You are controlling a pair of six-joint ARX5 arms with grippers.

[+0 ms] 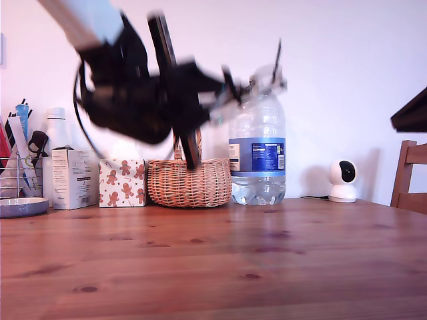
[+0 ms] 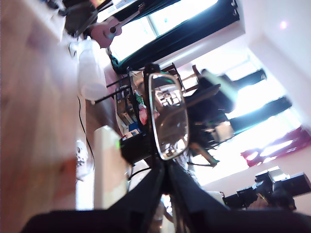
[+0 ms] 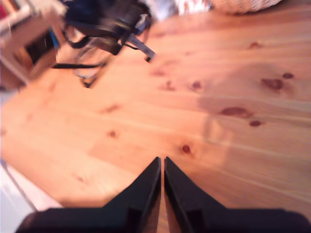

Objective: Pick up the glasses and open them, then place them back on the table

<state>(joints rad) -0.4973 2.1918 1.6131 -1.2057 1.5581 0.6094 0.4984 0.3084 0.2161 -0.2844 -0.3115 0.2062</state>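
My first gripper [image 1: 233, 90] hangs blurred in mid-air, well above the table [image 1: 213, 267], and is shut on the glasses [image 1: 263, 83]. In the exterior view they show in front of the top of the water bottle, with one thin temple arm sticking up. In the first wrist view the black fingers [image 2: 155, 184] pinch the frame just below one clear rectangular lens of the glasses [image 2: 167, 119]. My second gripper [image 3: 162, 162] is shut with nothing in it, above bare table wood [image 3: 233, 145]. That view also shows the first arm [image 3: 104, 22], blurred. A dark arm part [image 1: 410, 113] shows at the exterior view's right edge.
Along the table's back edge in the exterior view stand a wicker basket [image 1: 189, 181], a large water bottle [image 1: 257, 150], a gingerbread-print box [image 1: 123, 182], a white box [image 1: 72, 179] and a white camera [image 1: 343, 180]. A plate [image 1: 20, 207] lies at the left and a wooden chair [image 1: 408, 173] stands at the right.
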